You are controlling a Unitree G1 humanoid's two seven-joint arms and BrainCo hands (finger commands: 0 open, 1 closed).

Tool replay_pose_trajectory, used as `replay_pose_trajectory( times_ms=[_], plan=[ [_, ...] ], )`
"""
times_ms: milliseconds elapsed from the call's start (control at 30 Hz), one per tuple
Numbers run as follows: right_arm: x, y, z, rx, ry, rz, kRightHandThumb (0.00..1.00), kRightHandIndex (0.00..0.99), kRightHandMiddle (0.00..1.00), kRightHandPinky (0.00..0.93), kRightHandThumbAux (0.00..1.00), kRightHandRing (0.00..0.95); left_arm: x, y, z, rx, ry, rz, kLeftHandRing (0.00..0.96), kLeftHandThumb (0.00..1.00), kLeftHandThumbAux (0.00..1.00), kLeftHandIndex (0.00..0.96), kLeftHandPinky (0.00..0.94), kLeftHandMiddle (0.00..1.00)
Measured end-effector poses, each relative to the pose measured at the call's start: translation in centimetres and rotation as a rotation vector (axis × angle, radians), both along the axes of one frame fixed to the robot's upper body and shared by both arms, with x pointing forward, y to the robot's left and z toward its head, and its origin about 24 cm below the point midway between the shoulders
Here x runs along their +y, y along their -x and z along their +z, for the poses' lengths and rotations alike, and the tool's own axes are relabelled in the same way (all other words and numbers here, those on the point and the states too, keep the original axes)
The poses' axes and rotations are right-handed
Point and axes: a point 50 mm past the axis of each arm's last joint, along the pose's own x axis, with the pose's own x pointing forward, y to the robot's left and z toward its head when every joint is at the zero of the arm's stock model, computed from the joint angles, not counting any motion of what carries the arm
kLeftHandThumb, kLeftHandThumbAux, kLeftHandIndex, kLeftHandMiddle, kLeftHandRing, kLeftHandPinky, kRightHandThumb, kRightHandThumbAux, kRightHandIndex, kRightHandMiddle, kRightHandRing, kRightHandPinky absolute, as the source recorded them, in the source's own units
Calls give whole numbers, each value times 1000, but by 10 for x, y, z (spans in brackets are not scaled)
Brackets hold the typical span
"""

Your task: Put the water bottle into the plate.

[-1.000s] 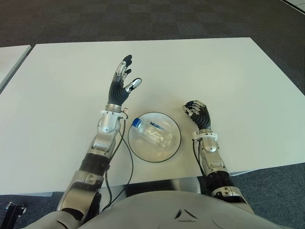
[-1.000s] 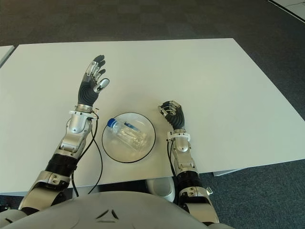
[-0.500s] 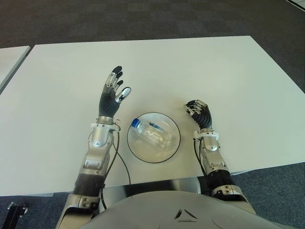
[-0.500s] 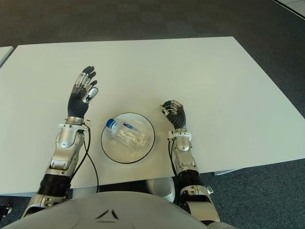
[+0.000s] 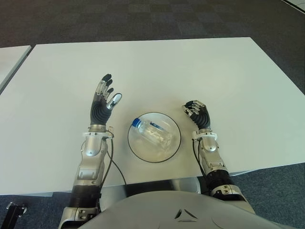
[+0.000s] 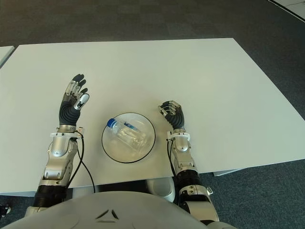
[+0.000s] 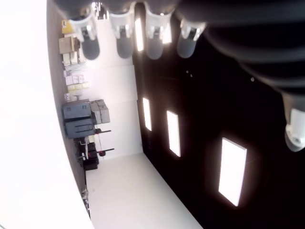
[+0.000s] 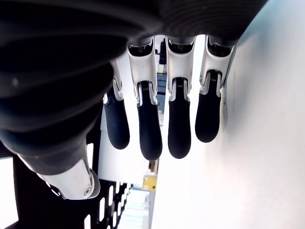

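Observation:
A clear water bottle [image 5: 152, 134] with a blue cap lies on its side inside the round clear plate [image 5: 139, 150] near the table's front edge. My left hand [image 5: 102, 100] is raised to the left of the plate, fingers spread and holding nothing. My right hand [image 5: 197, 114] shows just right of the plate with its fingers [image 8: 143, 129] curled and nothing in them.
The white table [image 5: 190, 67] stretches far behind the plate and hands. A second white table [image 5: 9, 59] edges in at the far left. Dark carpet lies beyond the back edge.
My left hand has drawn back toward me and to the left, away from the plate, staying open. The bottle, the plate and the right hand have not moved.

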Motion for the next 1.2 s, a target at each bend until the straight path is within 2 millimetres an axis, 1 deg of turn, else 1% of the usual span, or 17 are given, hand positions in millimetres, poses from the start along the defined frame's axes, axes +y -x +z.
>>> replay_pose_trajectory(
  times_ms=[267,500,533,567,600,700,767,900,967,1000,1033,1100,1200],
  plan=[
    [0,0,0,-1,0,-5,702,425,487,475,733,474,4,9,-19,47,1,46,0,0,428,0,0,0],
    [0,0,0,-1,0,-5,703,425,484,472,733,475,8,15,-32,70,-1,132,0,0,454,0,0,0],
    [0,0,0,-1,-1,-5,703,425,485,470,733,474,8,16,-33,70,2,145,0,0,473,90,0,0],
    [0,0,0,-1,-1,-6,703,425,485,469,733,473,9,17,-34,68,6,162,0,0,486,148,0,0],
    [0,0,0,-1,-2,-6,703,425,486,469,733,473,9,18,-36,67,11,177,0,0,500,186,8,4],
    [0,0,0,0,-1,-6,703,425,487,470,733,473,9,21,-42,70,35,230,0,0,531,235,37,19],
    [0,0,0,-1,-1,-6,702,425,488,472,733,473,10,22,-47,78,44,256,8,0,561,250,66,37],
    [0,0,0,-1,1,-6,702,425,491,471,733,475,11,23,-57,101,62,294,48,0,620,243,123,79],
    [0,0,0,-1,1,-6,703,424,490,469,733,474,12,23,-62,109,67,305,104,1,655,245,175,130],
    [0,0,0,-1,2,-5,703,424,490,469,734,474,13,22,-64,115,68,311,136,6,688,250,204,162],
    [0,0,0,-1,3,-5,703,424,491,468,734,474,14,21,-67,121,70,317,148,8,699,252,215,173],
    [0,0,0,-2,5,-4,703,424,493,469,734,475,17,20,-72,142,70,332,214,20,770,277,264,239],
    [0,0,0,-2,10,-8,704,424,495,470,734,476,20,18,-75,159,70,369,261,26,827,305,295,290]
  ],
)
